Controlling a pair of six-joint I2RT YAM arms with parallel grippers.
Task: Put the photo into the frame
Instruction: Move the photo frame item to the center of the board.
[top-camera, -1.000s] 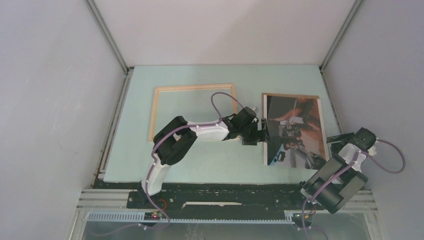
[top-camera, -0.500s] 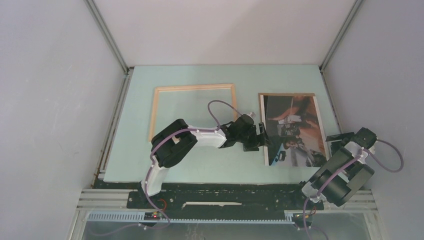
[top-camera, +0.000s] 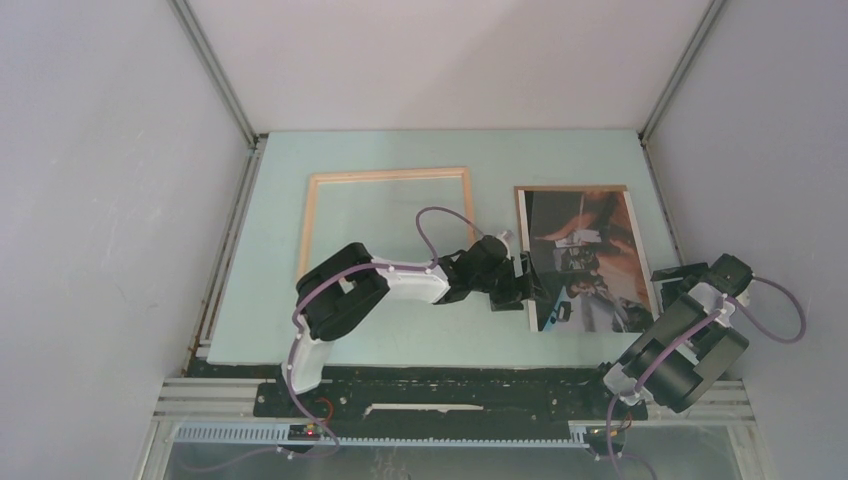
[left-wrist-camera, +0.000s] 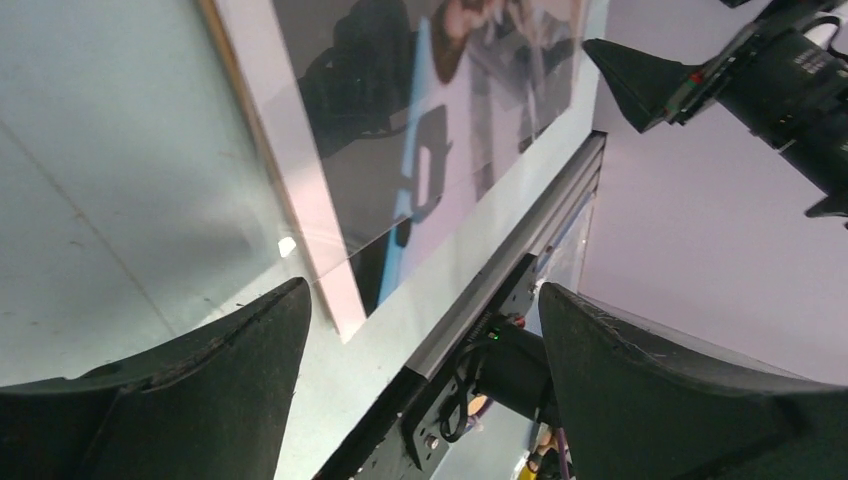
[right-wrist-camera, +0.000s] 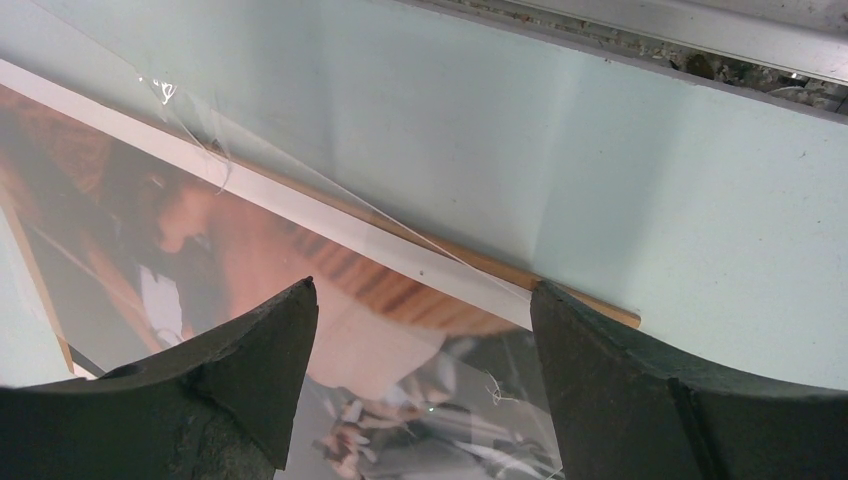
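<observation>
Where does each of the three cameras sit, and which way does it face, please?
Top external: above and behind the arm bases, looking down on the table; both arms, the frame and the photo show.
Left wrist: on the left gripper, low over the table, facing the photo's near left corner; its two open fingers show, plus the right gripper.
Right wrist: low over the photo's right edge; its own open fingers show.
Shared: the photo appears in all three.

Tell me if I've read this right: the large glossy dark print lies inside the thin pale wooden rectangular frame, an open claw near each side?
Not inside. The top external view shows the large glossy dark print lying to the right of the thin pale wooden frame. The open left gripper and right gripper do flank the print.
</observation>
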